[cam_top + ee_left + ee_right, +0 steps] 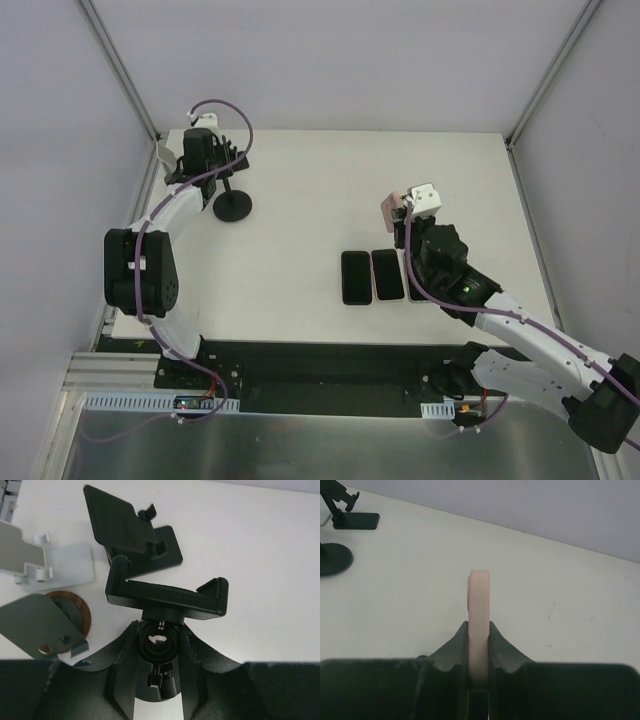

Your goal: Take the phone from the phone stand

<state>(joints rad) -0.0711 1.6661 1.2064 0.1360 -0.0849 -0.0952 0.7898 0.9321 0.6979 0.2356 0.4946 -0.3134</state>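
My right gripper (403, 213) is shut on a pink phone (390, 208) and holds it above the table, right of centre. In the right wrist view the phone (479, 600) stands edge-on between my fingers (454, 647), well above the table. My left gripper (213, 160) is at the far left, shut on the ball-joint neck (161, 642) of a black clamp phone stand (167, 597). The stand's clamp is empty. Its round base (233, 206) rests on the table.
Three dark phones (355, 277) (387, 274) lie flat side by side near my right arm. Beside the clamp stand are a black folding stand (130, 535), a white stand (55, 562) and a grey stand on a wooden disc (40, 625). White walls enclose the table.
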